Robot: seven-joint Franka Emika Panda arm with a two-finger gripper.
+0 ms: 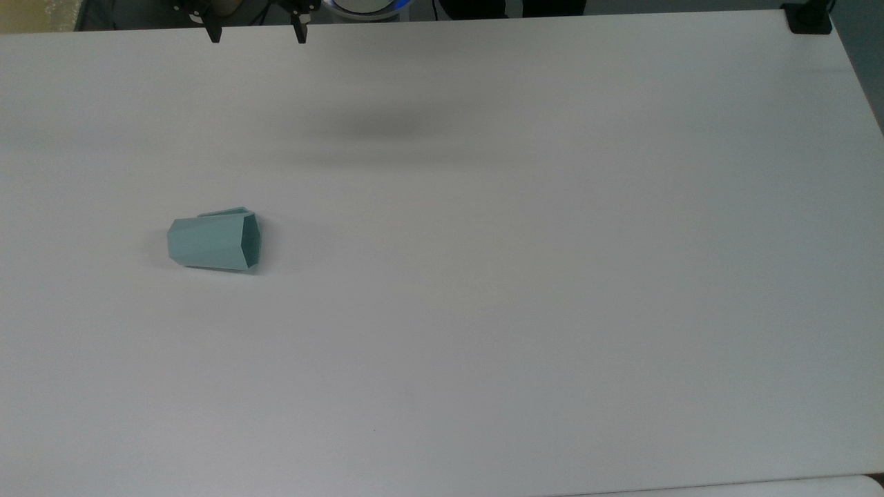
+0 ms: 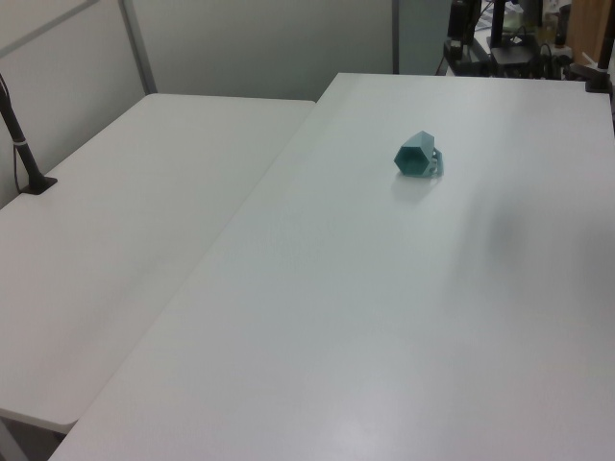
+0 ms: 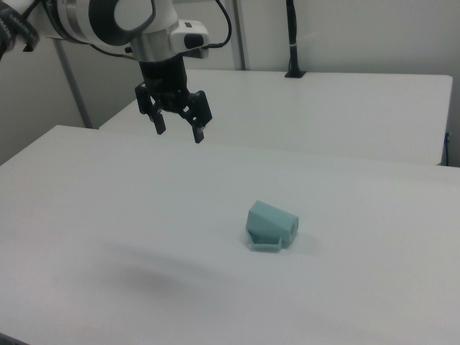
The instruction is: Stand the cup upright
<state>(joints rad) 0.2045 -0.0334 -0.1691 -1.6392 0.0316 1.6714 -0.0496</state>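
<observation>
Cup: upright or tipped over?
Tipped. The cup lies on its side on the table, its open mouth facing the top view's right, its handle resting flat on the tabletop in the right view.

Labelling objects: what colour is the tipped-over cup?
Pale teal-blue cup, clearest in the top view.

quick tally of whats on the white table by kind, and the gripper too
cup, teal, lying on its side: 1
gripper, open, hanging above the table: 1
total: 2
</observation>
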